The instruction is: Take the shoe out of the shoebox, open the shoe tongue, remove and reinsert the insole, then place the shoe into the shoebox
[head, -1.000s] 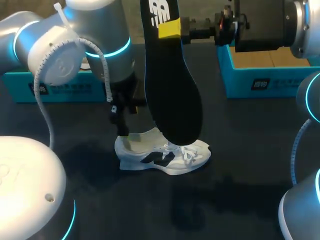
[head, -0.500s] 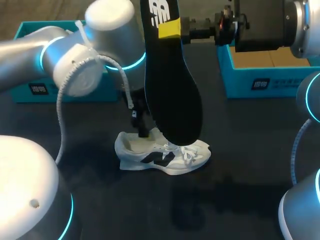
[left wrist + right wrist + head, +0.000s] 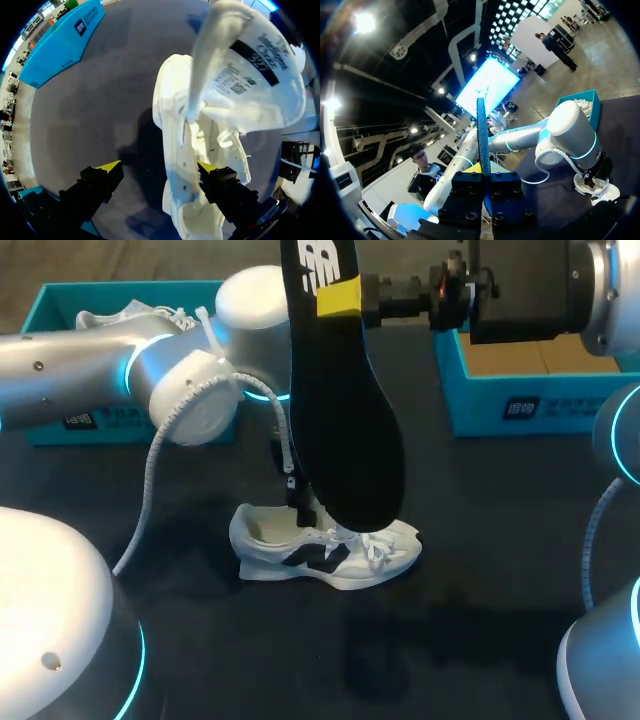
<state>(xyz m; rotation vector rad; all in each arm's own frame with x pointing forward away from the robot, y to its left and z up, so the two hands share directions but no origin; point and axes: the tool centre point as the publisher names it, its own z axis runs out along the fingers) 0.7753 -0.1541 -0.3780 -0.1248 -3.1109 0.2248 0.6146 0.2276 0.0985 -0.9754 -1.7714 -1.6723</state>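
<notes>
Shoe sits upright mid-tabletop. Your right gripper pinches insole high above it. Left gripper is spread at heel opening, holding nothing. Pin collar wall first, then feed insole in toe-first, slowly.

a white logo sits at the top of the black insole, a dark letter mark on the side of the shoe, small black labels on the left box and right box, fine print beneath the tongue.
</notes>
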